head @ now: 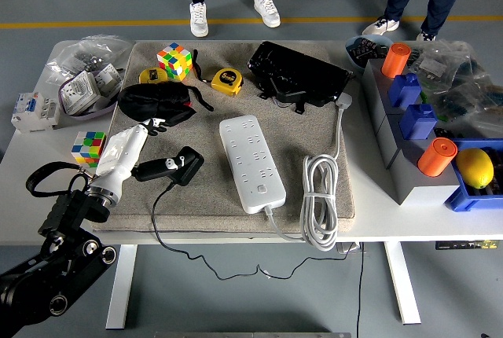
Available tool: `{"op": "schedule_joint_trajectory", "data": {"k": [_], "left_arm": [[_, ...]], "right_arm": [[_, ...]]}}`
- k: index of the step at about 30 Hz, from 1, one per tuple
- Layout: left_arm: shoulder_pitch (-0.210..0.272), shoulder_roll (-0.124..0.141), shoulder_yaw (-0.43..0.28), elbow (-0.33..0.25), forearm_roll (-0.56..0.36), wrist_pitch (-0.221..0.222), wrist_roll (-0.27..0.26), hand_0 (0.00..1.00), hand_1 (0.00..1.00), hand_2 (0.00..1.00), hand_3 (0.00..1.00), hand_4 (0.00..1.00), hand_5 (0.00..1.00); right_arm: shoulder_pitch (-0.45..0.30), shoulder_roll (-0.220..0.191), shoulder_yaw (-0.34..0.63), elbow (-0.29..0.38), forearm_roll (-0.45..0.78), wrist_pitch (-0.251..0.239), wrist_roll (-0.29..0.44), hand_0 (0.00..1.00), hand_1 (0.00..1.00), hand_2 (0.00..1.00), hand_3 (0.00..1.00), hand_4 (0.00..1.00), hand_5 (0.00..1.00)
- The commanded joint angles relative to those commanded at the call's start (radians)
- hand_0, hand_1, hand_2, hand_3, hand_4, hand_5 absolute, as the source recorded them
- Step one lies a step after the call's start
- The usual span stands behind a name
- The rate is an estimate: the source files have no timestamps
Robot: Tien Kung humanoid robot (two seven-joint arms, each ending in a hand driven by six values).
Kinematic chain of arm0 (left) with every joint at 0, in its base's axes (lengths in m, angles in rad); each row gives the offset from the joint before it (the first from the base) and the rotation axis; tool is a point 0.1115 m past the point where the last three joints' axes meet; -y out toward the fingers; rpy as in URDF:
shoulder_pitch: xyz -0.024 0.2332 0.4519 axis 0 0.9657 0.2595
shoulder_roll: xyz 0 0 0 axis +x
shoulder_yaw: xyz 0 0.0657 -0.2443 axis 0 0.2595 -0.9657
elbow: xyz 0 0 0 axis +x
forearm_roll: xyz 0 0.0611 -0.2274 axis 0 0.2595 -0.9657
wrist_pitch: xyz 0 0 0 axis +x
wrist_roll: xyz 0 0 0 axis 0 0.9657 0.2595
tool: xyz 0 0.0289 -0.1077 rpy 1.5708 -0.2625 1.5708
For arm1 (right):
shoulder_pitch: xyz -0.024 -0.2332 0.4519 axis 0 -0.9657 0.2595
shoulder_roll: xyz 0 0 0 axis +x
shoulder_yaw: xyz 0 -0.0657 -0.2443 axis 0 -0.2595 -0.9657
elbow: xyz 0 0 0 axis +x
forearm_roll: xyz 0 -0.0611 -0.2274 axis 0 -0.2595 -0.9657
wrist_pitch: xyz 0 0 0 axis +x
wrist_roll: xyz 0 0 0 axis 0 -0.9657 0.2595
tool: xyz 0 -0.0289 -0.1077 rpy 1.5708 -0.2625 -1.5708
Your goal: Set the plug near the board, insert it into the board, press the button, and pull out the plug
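A white power strip (251, 163) lies lengthwise in the middle of the beige mat (212, 204), its own white cable coiled (321, 196) to its right. The black plug (171, 167) lies on the mat left of the strip, a hand's width away, and its thin black cord (161, 232) runs down over the table's near edge. My left hand (126, 153), in a white cover, comes in from the lower left and lies against the plug's left end. Whether it grips the plug is hidden. My right arm is out of view.
Behind the hand sit a black pouch (156, 104), two Rubik's cubes (174, 60) (88, 148) and two yellow tape measures (226, 81). A black device (299, 75) lies at the back. Grey and blue bins (416, 173) with orange cylinders and a lemon (474, 167) fill the right side. Two people stand beyond the table.
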Motion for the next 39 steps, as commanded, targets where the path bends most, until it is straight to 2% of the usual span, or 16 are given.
{"op": "schedule_joint_trajectory", "data": {"k": [6, 15, 16, 21, 22, 24, 27, 28, 33, 34, 39], "left_arm": [[-0.007, -0.005, 0.022, 0.025, 0.016, -0.002, 0.011, 0.719, 0.731, 0.767, 0.774, 0.998, 0.677], [-0.010, -0.016, 0.058, 0.039, 0.045, 0.020, 0.007, 0.709, 0.715, 0.734, 0.765, 0.998, 0.653], [-0.012, -0.018, 0.060, 0.040, 0.049, 0.023, 0.008, 0.636, 0.668, 0.694, 0.745, 0.998, 0.612], [-0.023, -0.032, 0.070, 0.056, 0.084, 0.040, 0.038, 0.636, 0.668, 0.694, 0.745, 0.998, 0.612], [-0.025, -0.034, 0.071, 0.059, 0.089, 0.043, 0.044, 0.568, 0.628, 0.634, 0.721, 0.998, 0.556], [-0.027, -0.038, 0.073, 0.065, 0.095, 0.050, 0.052, 0.568, 0.628, 0.634, 0.721, 0.998, 0.556], [-0.029, -0.042, 0.072, 0.075, 0.102, 0.048, 0.065, 0.568, 0.628, 0.634, 0.721, 0.998, 0.556], [-0.030, -0.043, 0.072, 0.077, 0.104, 0.047, 0.068, 0.532, 0.589, 0.597, 0.710, 0.998, 0.491], [-0.029, -0.048, 0.070, 0.084, 0.114, 0.046, 0.084, 0.532, 0.589, 0.597, 0.710, 0.998, 0.491], [-0.028, -0.049, 0.066, 0.083, 0.114, 0.047, 0.084, 0.421, 0.513, 0.537, 0.685, 0.998, 0.448], [-0.032, -0.050, 0.067, 0.086, 0.116, 0.055, 0.088, 0.421, 0.513, 0.537, 0.685, 0.998, 0.448]], "right_arm": [[0.000, -0.002, -0.001, 0.000, 0.000, 0.000, 0.000, 0.599, 0.592, 0.547, 0.546, 0.776, 0.304], [-0.003, -0.003, -0.007, 0.001, 0.001, 0.001, 0.001, 0.599, 0.592, 0.547, 0.547, 0.777, 0.302], [-0.002, -0.004, -0.007, 0.001, 0.001, 0.001, 0.001, 0.599, 0.592, 0.547, 0.547, 0.777, 0.302], [-0.001, -0.001, -0.003, 0.001, 0.001, 0.001, 0.001, 0.599, 0.592, 0.547, 0.547, 0.777, 0.302], [-0.001, -0.001, -0.002, 0.001, 0.001, 0.001, 0.001, 0.599, 0.592, 0.547, 0.546, 0.776, 0.300], [-0.002, -0.001, 0.001, 0.001, 0.000, 0.001, 0.001, 0.599, 0.592, 0.547, 0.546, 0.776, 0.300], [-0.003, 0.000, 0.002, 0.001, 0.000, 0.001, 0.001, 0.599, 0.592, 0.547, 0.546, 0.776, 0.300], [-0.003, 0.000, 0.002, 0.000, 0.000, 0.001, 0.000, 0.599, 0.592, 0.547, 0.546, 0.777, 0.299], [-0.005, 0.001, 0.003, 0.001, 0.000, 0.001, 0.001, 0.599, 0.592, 0.547, 0.546, 0.777, 0.299], [-0.004, 0.001, 0.003, 0.001, 0.000, 0.000, 0.001, 0.599, 0.592, 0.547, 0.547, 0.777, 0.298], [-0.003, 0.003, 0.006, 0.001, 0.000, 0.000, 0.001, 0.599, 0.592, 0.547, 0.547, 0.777, 0.298]]}}
